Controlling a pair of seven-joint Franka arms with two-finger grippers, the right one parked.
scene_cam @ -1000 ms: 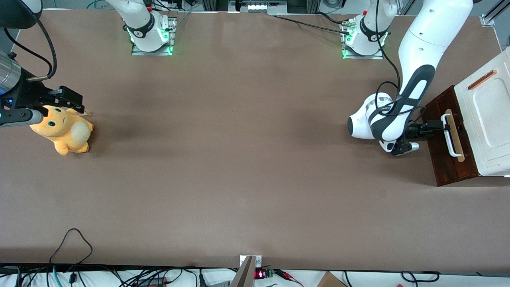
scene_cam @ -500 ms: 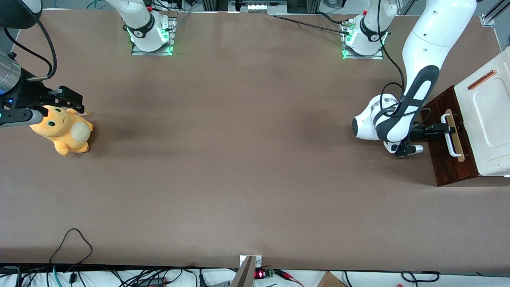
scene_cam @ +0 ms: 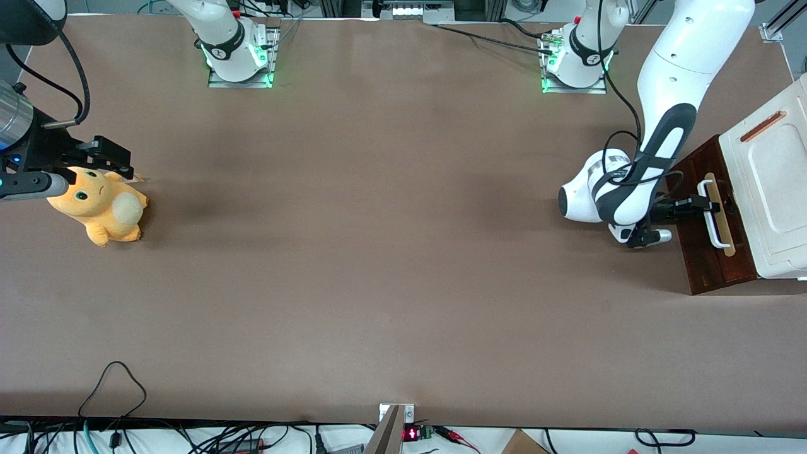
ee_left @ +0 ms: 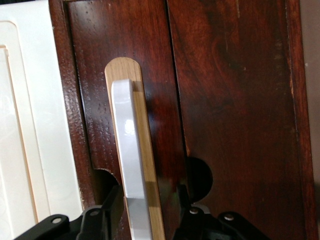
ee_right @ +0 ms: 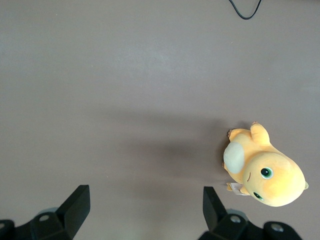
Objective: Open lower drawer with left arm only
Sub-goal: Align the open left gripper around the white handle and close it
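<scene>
The left arm [scene_cam: 668, 75] reaches down from its base toward the working arm's end of the brown counter [scene_cam: 378, 252], where a white cabinet [scene_cam: 772, 183] stands with an orange-brown strip [scene_cam: 763, 126] on its top. The lower drawer [scene_cam: 712, 252] shows as a dark red-brown wooden front at the foot of that cabinet, facing the middle of the counter, and it carries a white bar handle [scene_cam: 714, 217] mounted on a pale wood strip [scene_cam: 724, 214]. The drawer front sits close against the cabinet, with only its dark face showing and none of its inside visible. The gripper [scene_cam: 705, 205] is right at the handle, near the end of the bar that lies farther from the front camera. In the left wrist view the gripper [ee_left: 145, 212] is open, with one black finger [ee_left: 102, 220] on each side of the white handle [ee_left: 131, 165] and a gap between each finger and the bar, so the handle lies between the fingers without being clamped. The same view shows the pale strip [ee_left: 150, 165] under the bar, the dark wood of the drawer [ee_left: 235, 100], and the edge of the cabinet [ee_left: 30, 125] beside it. Toward the parked arm's end of the counter lies a yellow plush toy [scene_cam: 101, 208], well apart from the drawer.
</scene>
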